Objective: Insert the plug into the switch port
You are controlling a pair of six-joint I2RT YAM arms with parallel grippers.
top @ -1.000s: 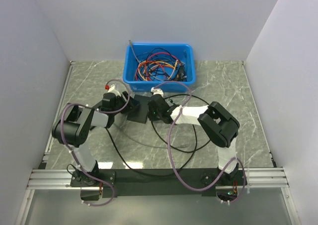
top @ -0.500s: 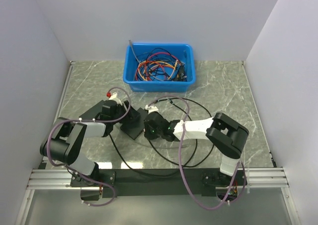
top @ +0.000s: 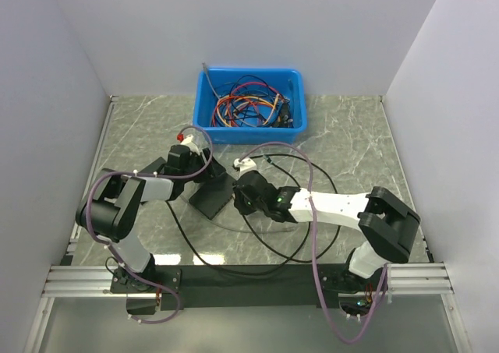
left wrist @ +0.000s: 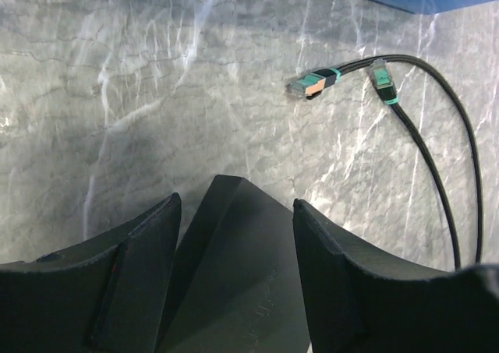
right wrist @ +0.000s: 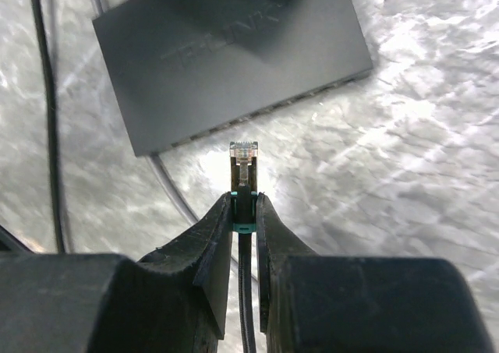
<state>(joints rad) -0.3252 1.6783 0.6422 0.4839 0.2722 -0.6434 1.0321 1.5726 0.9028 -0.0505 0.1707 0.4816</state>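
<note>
The black switch [top: 212,199] lies left of centre on the table. My left gripper [top: 199,174] is at its far left end; in the left wrist view the gripper [left wrist: 238,203] has a finger on each side of the switch's corner [left wrist: 234,275] and holds it. My right gripper [top: 243,198] is just right of the switch, shut [right wrist: 243,199] on a black cable at its teal boot. The clear plug [right wrist: 243,152] sticks out past the fingertips, a short gap from the switch's port edge [right wrist: 257,113], roughly square to it.
A blue bin [top: 209,124] of tangled cables stands at the back. Black cable loops [top: 290,244] lie on the marble between the arms. Two loose teal-booted plugs [left wrist: 313,82] lie beyond the switch. White walls close off both sides.
The right arm has stretched out, its elbow moving right and toward me; its gripper stays by the switch. The left gripper has shifted toward me and slightly right, with the switch.
</note>
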